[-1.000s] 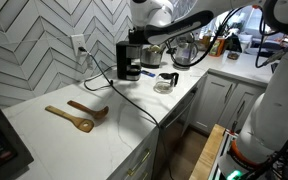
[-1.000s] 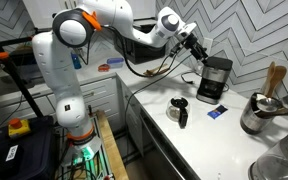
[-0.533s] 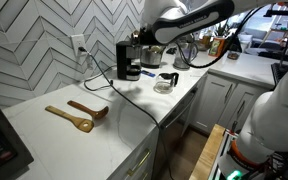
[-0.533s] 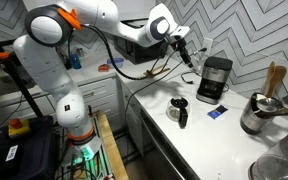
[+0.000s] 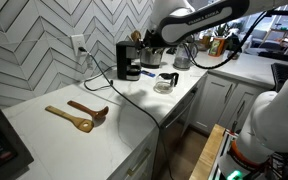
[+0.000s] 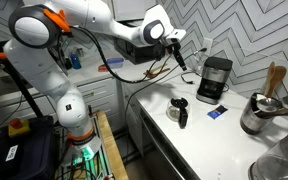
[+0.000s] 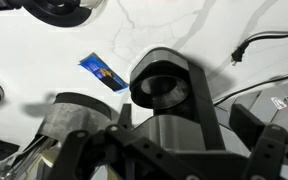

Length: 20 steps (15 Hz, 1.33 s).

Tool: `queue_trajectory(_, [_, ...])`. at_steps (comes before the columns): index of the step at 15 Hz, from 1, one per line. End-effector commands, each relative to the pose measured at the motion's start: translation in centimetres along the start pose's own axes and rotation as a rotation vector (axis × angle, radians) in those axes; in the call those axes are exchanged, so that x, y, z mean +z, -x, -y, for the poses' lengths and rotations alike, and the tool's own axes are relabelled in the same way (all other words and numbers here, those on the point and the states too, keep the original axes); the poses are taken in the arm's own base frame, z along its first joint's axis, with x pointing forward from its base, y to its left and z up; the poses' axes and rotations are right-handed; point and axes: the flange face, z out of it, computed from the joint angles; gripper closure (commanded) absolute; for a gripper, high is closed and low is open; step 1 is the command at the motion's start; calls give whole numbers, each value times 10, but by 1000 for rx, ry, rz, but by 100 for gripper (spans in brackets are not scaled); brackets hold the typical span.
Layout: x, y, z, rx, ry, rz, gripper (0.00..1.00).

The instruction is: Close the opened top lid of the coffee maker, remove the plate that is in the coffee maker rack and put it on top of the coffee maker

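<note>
**Position of units**

- The coffee maker (image 5: 129, 60) stands on the white counter (image 5: 54, 135), against the herringbone tile wall (image 5: 34, 40). Its power cord (image 5: 102, 72) leaves at 9 o'clock in an exterior view.
- The coffee maker rack (image 6: 211, 90) faces the open counter. Its contents are too dark and too small to tell in both exterior views. The plate cannot be identified.
- The wrist view looks down on the machine. A round warming plate shows on its base. The position of the top lid cannot be confirmed from any view.

**Gripper**

- The gripper (image 6: 183, 63) hangs in the air at 10 o'clock of the coffee maker, near its top but apart from it.
- In the wrist view the fingers (image 7: 79, 150) appear at the lower corners of the picture. The jaws stand wide apart, and the machine's top shows between them. The claw grasps nothing.

**Other items**

- Glass carafe (image 5: 166, 82): on the counter at 4 o'clock of the coffee maker, near it.
- Blue card (image 6: 216, 113): flat on the counter at 6 o'clock of the machine.
- Steel pot (image 6: 256, 115): at 4 o'clock, well apart.
- Two wooden spoons (image 5: 79, 115): at 7 o'clock, well apart.
</note>
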Motion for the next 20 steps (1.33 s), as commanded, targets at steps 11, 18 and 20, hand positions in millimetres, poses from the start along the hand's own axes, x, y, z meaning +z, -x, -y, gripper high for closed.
queue_trajectory(11, [32, -29, -135, 277, -98, 192, 0])
queue_trajectory(18, [41, -30, -171, 315, -156, 223, 0])
queue_trajectory(20, [40, -31, -165, 307, -159, 223, 0])
